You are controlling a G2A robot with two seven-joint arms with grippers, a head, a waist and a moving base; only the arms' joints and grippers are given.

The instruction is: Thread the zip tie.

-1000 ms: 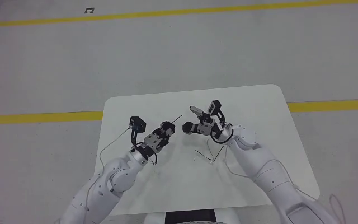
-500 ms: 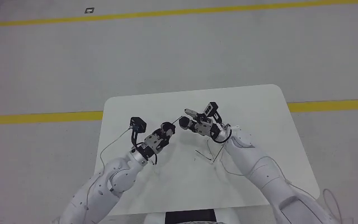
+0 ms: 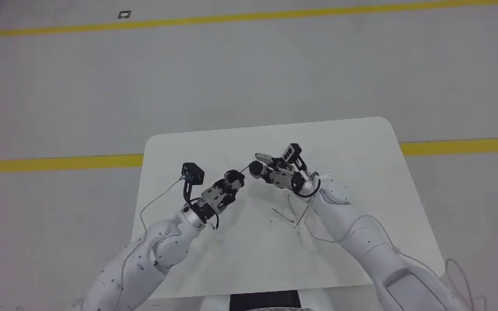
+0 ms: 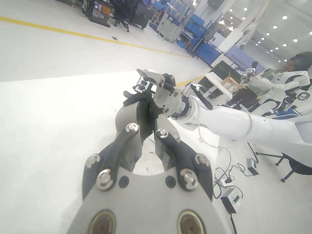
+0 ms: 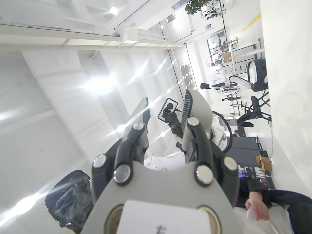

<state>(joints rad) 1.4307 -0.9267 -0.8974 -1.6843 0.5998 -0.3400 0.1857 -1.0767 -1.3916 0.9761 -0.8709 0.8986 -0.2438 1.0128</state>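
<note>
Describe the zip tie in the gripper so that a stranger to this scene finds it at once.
Above the middle of the white table, the left gripper is shut on a thin black zip tie whose free end points toward the open right gripper. Unlike the loose zip ties lying on the table near the right arm, it is held off the surface.

My arms (image 3: 159, 253) were smooth, glossy white shells, with a thin white cable (image 4: 251, 124) clipped along the right forearm. My left gripper (image 4: 146, 120) and right gripper (image 5: 168, 98) had grey bodies, black linkages, round silver screws (image 4: 105, 179) and ribbed grey finger pads (image 5: 186, 105).
</note>
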